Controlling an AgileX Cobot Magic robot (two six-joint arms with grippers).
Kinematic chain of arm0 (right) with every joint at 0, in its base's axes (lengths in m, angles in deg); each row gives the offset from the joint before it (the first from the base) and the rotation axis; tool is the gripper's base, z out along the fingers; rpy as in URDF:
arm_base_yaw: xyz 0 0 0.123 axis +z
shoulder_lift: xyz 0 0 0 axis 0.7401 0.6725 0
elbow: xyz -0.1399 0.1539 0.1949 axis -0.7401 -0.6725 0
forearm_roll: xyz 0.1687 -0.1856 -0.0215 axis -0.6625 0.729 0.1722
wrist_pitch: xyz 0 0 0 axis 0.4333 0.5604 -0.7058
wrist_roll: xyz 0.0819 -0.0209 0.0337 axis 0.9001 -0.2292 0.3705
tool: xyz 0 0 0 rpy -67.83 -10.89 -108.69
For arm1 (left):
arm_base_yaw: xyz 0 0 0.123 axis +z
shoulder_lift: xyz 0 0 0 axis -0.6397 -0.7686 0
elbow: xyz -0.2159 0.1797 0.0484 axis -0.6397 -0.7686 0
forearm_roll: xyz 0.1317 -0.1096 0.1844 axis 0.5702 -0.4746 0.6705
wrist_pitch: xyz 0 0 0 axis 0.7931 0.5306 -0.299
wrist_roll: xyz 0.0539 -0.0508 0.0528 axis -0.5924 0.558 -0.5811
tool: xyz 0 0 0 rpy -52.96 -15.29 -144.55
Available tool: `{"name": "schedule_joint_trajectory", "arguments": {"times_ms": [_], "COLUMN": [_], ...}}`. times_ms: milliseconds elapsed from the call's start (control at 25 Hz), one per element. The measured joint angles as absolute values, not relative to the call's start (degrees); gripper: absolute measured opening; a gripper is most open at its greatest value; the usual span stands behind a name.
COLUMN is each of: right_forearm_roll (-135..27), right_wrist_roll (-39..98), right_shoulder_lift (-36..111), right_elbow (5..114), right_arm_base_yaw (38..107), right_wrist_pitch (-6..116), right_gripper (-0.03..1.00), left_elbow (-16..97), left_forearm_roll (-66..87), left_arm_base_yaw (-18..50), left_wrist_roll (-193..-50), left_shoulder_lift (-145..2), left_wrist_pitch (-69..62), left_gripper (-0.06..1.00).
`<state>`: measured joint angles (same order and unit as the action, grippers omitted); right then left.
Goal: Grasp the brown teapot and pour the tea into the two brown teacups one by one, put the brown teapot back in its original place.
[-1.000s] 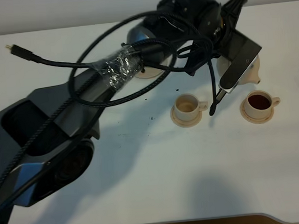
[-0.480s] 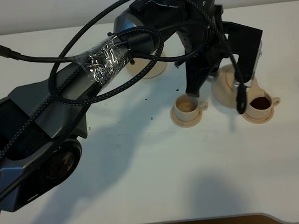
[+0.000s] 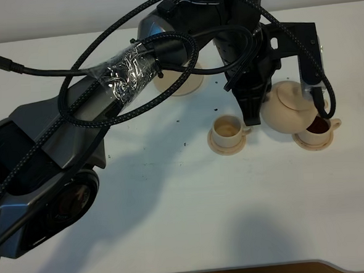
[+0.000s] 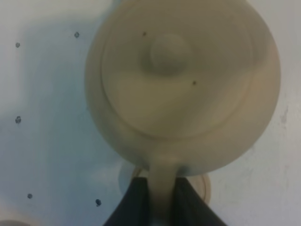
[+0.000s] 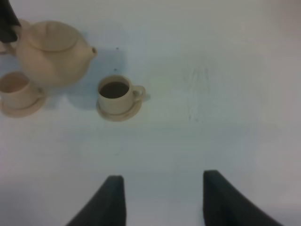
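Now my left gripper [image 4: 161,205] clamps the handle of the brown teapot [image 4: 183,84], just beside the full teacup [image 3: 318,127]; my right gripper [image 5: 162,197] stands open, empty.

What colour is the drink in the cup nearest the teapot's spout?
Dark reddish-brown tea sits in that teacup; the right wrist view shows it best.

The brown teapot [image 3: 287,108] has shifted (slightly) toward the filled teacup [image 3: 320,128].
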<state>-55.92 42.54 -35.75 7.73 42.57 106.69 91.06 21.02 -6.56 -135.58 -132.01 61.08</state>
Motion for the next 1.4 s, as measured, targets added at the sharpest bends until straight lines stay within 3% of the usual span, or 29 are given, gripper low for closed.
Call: {"name": "schedule_joint_trajectory", "arguments": {"times_ms": [840,1400], "right_forearm_roll": [-55.92,-55.92], "right_wrist_roll": [42.54,42.54], "right_shoulder_lift": [-35.75,-35.75], "right_elbow": [7.73,7.73], "right_arm_base_yaw": [42.57,42.57], "right_wrist_pitch": [106.69,106.69], "right_gripper": [0.4,0.4], "left_elbow": [85.14,79.34], "left_forearm_roll": [19.58,21.54], "left_arm_base_yaw": [-6.25,0.54], "left_wrist_roll": [-132.47,-131.47], "left_shoulder_lift": [-130.79,-123.3], "left_wrist_pitch": [59.82,61.19], "left_gripper": [0.1,0.1]}}
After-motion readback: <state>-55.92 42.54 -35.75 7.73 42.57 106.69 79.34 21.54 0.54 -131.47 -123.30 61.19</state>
